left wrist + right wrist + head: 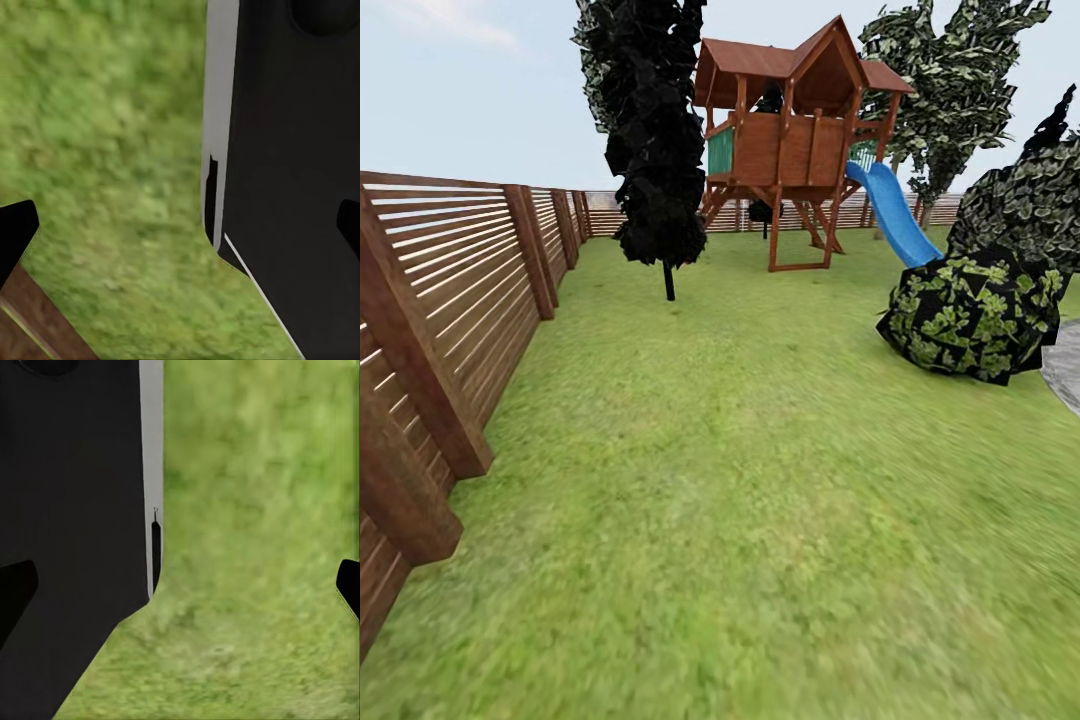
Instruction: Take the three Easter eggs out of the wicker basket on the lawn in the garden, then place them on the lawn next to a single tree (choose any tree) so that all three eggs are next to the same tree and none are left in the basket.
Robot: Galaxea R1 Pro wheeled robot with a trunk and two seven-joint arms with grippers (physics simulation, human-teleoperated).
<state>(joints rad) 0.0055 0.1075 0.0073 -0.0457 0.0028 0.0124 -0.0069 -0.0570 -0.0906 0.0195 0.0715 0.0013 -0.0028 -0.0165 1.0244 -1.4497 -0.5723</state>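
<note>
1. Nearest: both wrist views look down at the lawn [255,547] alongside the robot's own black body panel [292,187]. Left gripper [180,225]: dark fingertips [15,232] sit at opposite edges of the picture, so fingers wide apart, nothing between them. Right gripper [180,585]: same, tips [15,589] spread, empty.
2. A brown plank strip, likely the fence base, shows by the left fingertip in the left wrist view.
3. Head view, close: open mottled grass, slatted wooden fence [450,290] running along the robot's left.
4. Mid: leafy dark bush [970,315] to the right, sliver of grey paving [1065,365] past it.
5. Far: all-black tree [660,130], wooden playhouse [790,130] with blue slide [895,215], a leafy tree [950,90] behind.
6. Basket and eggs: not among what these pictures show.
7. Step, as judged: travelling or searching, no egg picked yet.
8. Next calls for turning or driving the base until the basket comes into sight, then approaching it with one opened gripper.
</note>
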